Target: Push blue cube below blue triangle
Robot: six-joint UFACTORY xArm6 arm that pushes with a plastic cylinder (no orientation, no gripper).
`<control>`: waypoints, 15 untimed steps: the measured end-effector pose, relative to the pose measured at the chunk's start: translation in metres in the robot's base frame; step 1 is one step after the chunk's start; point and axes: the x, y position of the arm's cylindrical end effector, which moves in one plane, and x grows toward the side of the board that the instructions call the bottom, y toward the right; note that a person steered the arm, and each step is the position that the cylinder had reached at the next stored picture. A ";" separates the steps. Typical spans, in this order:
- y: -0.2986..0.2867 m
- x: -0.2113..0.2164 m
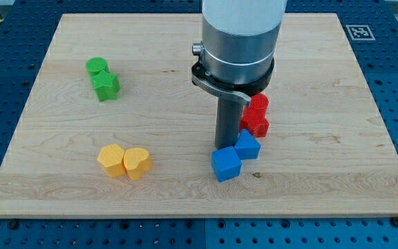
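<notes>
Eight small blocks lie on the wooden board [185,194] in the single camera view, sorted in pairs by colour. The blue cube [226,164] sits low and a little right of centre, turned so one corner faces the view's bottom; being a cube, it has no clear long axis. The second blue block [248,146], whose triangular shape cannot be made out for certain, touches its upper-right corner. Just above that one stand a red cylinder [258,104] and another red block [257,124], pressed together. The arm's dark rod [228,121] comes down just left of the red pair, and its tip [225,146] meets the board directly behind the blue cube, touching or nearly touching its top edge. The arm carries no jaws and holds nothing. Toward the view's left, a yellow hexagon-like block [112,160] and a yellow heart [137,163] touch, and a green cylinder [97,66] adjoins a green star [106,86] farther up.
</notes>
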 end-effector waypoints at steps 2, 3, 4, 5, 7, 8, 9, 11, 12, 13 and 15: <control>0.008 0.009; -0.015 0.028; -0.040 0.028; -0.052 0.027; -0.060 0.037; -0.067 0.043; -0.067 0.076; -0.051 0.045; -0.030 0.047; -0.028 0.069; -0.013 0.079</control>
